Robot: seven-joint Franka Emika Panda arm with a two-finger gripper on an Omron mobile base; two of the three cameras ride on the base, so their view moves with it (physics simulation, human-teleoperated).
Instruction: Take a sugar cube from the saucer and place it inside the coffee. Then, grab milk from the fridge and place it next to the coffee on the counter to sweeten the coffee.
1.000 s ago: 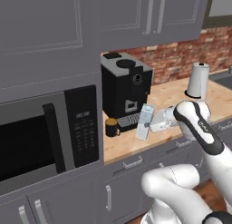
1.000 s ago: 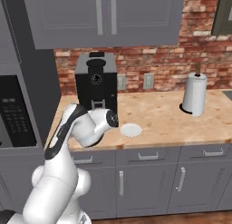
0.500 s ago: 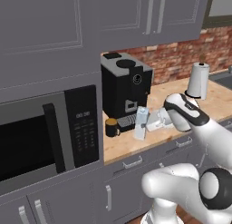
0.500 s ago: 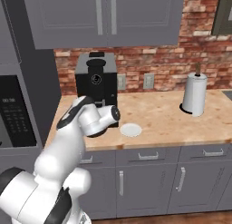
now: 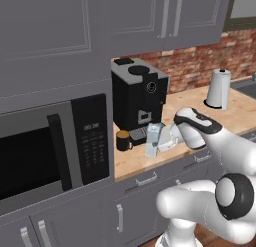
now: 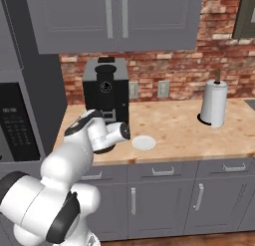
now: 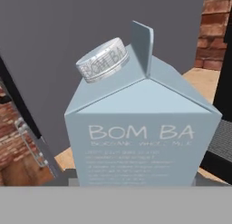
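My gripper (image 5: 162, 141) is shut on the milk (image 5: 152, 140), a pale blue-white gabled carton held slightly tilted, low over the front of the counter (image 5: 239, 116). The coffee (image 5: 122, 140), a small dark mug with a tan top, stands just left of the carton in front of the coffee machine. Up close in the hand view, the milk (image 7: 145, 132) shows its round white cap. The white saucer (image 6: 143, 142) lies on the counter (image 6: 184, 128) to the right of my arm. The sugar cube and the fridge are out of view.
A big black coffee machine (image 5: 137, 98) stands right behind the mug and carton. A microwave (image 5: 50, 141) is set into the cabinet wall on the left. A paper-towel roll (image 6: 213, 103) stands far right, with grey upper cupboards overhead.
The gripper has carried the milk a little to the left and lower, closer to the mug. The arm's elbow has swung higher.
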